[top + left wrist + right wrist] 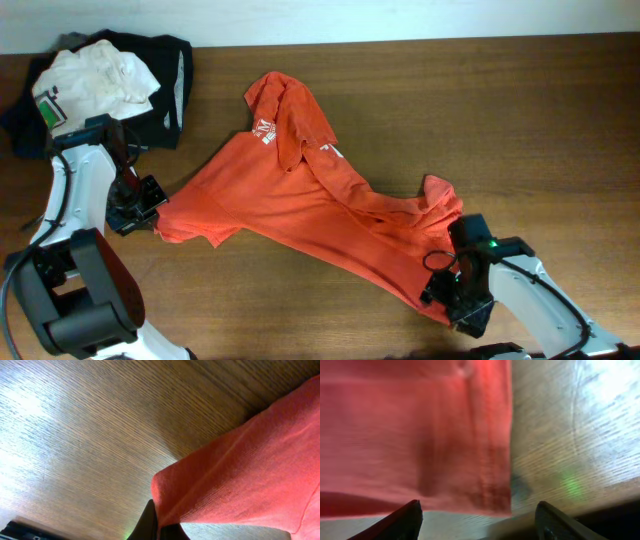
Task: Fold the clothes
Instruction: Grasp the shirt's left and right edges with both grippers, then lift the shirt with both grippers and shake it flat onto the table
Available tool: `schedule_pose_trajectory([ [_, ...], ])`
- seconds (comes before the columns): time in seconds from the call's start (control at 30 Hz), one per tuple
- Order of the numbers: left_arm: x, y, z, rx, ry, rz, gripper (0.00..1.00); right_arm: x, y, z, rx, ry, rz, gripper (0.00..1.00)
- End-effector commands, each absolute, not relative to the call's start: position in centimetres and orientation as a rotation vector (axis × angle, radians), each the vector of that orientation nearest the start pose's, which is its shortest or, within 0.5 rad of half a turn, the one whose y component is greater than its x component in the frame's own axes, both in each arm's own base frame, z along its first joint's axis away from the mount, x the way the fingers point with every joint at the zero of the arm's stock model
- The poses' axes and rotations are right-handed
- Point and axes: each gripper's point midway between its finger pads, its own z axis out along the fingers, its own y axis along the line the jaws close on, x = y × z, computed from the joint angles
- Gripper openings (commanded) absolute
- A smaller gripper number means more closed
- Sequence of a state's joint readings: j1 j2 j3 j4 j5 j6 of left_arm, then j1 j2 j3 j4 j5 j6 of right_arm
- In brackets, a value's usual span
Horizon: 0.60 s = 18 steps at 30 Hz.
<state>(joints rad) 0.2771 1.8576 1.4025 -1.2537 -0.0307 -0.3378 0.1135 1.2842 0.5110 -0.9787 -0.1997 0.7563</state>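
Orange shirt [250, 460] cloth shows in the close-up views from both wrists. In the left wrist view, a corner of the cloth runs down into the dark left fingers [150, 527], and they look closed on it, holding that corner a little above the wood. In the right wrist view, the two tips of the right fingers [447, 292] stand wide apart, so they are open. The stitched bottom edge of the shirt lies between them, and nothing is pinched yet. From above, the shirt lies bunched and wrinkly in the middle of the tabletop [520, 110]. Its long way runs slanted, from the left fingers at the sleeve end down to the right fingers at the bottom edge. Each arm is at its own end of the shirt, and the right arm is the one nearer the bottom edge. I think the right fingers must close on that edge next, so both arms can pull the shirt flat. A pile of black and white clothes [100, 75] waits in the far left corner.
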Motion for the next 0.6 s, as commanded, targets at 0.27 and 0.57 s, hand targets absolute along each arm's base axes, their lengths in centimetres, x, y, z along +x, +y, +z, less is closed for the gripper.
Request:
schedule_pose_trajectory([
  [0.27,29.7,8.6,7.4,-1.011,3.102,0.012,0.00,11.4,5.4,-0.2,1.200,3.169,0.221,0.04],
  [0.57,29.4,3.9,29.3,-0.598,2.691,-0.228,0.01,21.7,4.6,26.1,0.601,2.854,0.276,0.04],
])
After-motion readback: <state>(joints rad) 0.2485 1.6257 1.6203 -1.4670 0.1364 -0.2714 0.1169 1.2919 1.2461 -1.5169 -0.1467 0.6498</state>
